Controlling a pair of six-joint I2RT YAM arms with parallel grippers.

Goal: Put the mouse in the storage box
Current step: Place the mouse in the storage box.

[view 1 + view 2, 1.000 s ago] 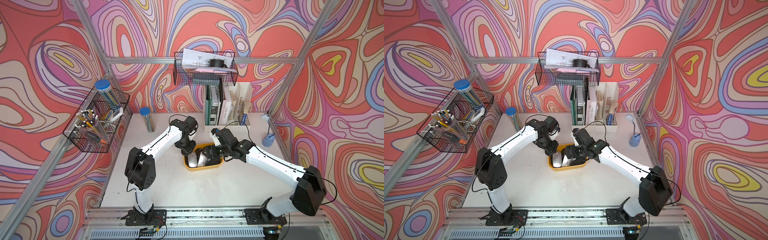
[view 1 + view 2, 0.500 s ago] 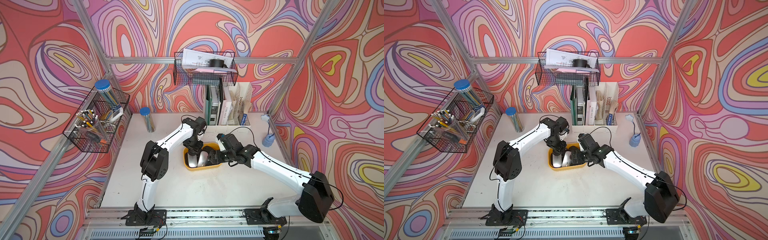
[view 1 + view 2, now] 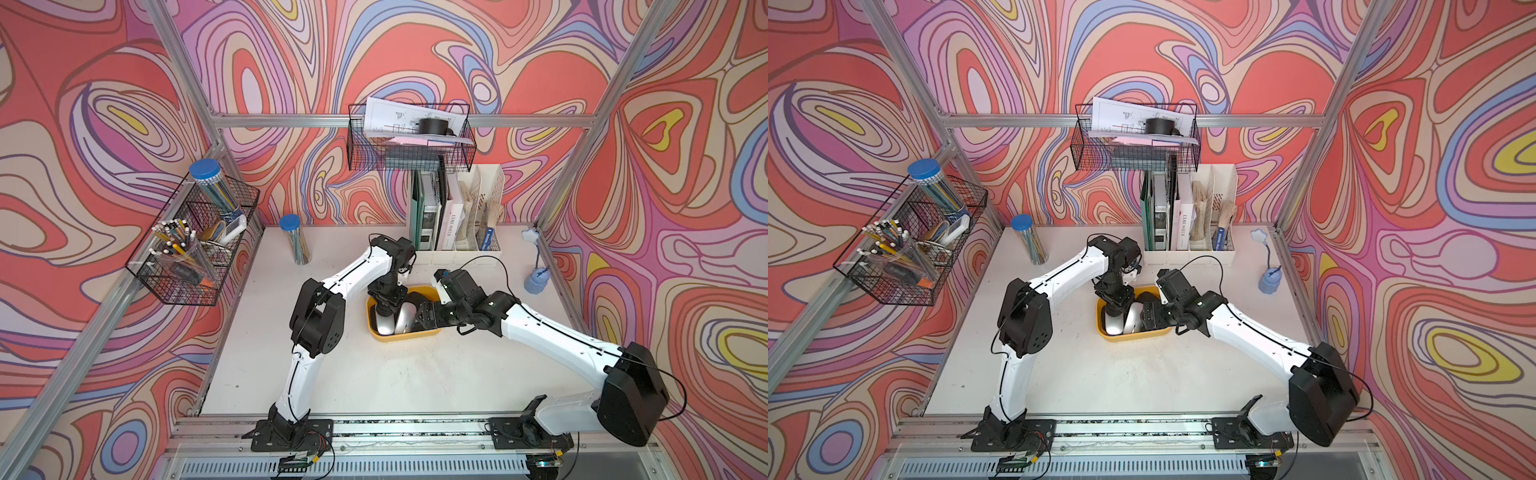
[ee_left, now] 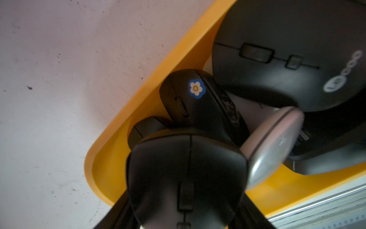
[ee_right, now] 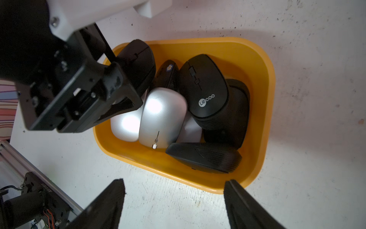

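You are looking at a smooth, faintly glossy yellow-orange plastic storage box (image 5: 261,111) on a matt white desk (image 5: 316,79), speckled and scuffed. The rounded silver mouse (image 5: 161,117) gleams with bright highlights; the black plastic Lecoo mouse (image 5: 206,89) and the broad black plastic mouse (image 4: 186,168) look matt.

White links (image 3: 552,337), black joints (image 3: 318,320), thin black cables (image 3: 487,257), black fingers (image 5: 108,204).

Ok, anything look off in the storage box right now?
Yes. The storage box is crammed: mice lie stacked, the silver mouse tilts across another, and one black mouse lies on its side by the wall. The held mouse in the left gripper has little flat room.
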